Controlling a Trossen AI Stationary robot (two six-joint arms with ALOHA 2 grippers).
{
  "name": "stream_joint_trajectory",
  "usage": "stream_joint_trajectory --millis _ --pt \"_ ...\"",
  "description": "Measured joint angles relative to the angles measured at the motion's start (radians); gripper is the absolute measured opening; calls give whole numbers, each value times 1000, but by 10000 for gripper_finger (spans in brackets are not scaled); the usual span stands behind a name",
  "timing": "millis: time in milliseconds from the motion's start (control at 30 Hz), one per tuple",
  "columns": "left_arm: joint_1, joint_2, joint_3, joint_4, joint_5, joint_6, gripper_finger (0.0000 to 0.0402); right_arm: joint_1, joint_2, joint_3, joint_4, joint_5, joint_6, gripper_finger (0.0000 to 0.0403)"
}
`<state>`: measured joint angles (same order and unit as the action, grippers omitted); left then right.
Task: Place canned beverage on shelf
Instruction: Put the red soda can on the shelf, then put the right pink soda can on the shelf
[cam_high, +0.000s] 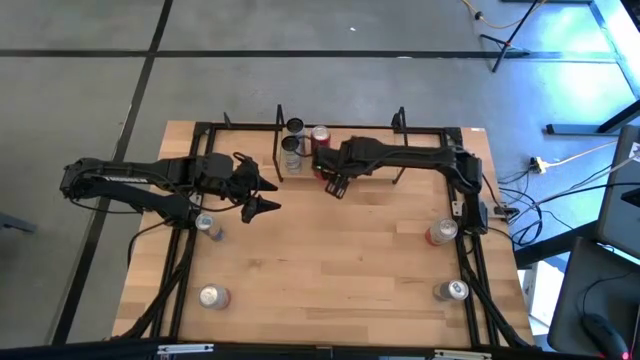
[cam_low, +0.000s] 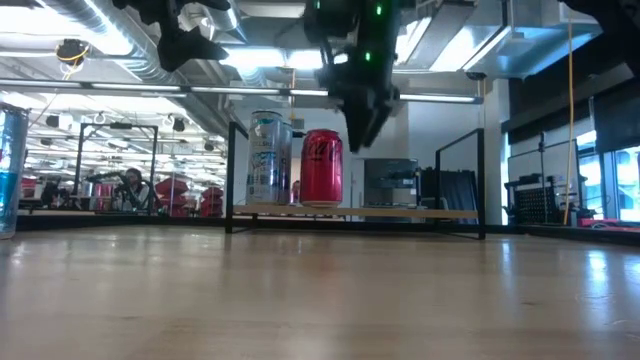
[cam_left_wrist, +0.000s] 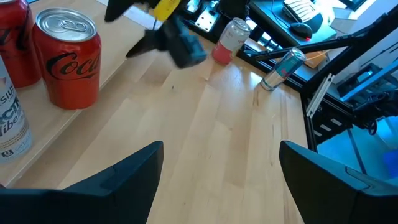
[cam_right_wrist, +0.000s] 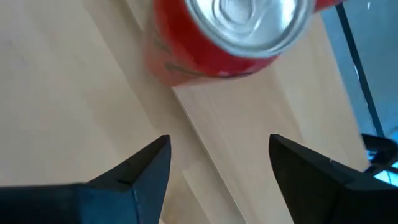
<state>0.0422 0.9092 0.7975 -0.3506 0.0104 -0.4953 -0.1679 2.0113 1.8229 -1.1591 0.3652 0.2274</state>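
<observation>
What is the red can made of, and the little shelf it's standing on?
The red can looks like thin metal, probably aluminium: its top is shiny silver with a pull tab, and its side is glossy red paint. The shelf looks like a pale wooden board with visible grain, matte, with thin black uprights that seem to be metal.

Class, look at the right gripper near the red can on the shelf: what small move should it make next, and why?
Probably pull the right gripper up and back from the shelf. Its fingers are empty and apart, clear of the red Coca-Cola can, which stands upright on the board beside a silver can. Other cans, like the one by the left arm, wait on the table.
</observation>
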Motion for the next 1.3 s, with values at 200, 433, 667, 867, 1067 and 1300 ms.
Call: stream_joint_trajectory --millis 200,433,667,867,1067,1300 --pt "0 0 0 0 -1 0 308 -12 0 -58 117 -35 31 248" --pt "0 0 0 0 -1 0 308 -32 0 -58 200 -45 33 248" --pt "0 0 0 0 -1 1 308 -31 2 -58 290 -43 28 248" --pt "0 0 0 0 -2 0 308 -31 2 -58 331 -44 25 248" --pt "0 0 0 0 -1 0 308 -29 -22 -58 283 -9 25 248" --pt "0 0 0 0 -2 0 308 -18 -171 -58 74 -72 54 248"
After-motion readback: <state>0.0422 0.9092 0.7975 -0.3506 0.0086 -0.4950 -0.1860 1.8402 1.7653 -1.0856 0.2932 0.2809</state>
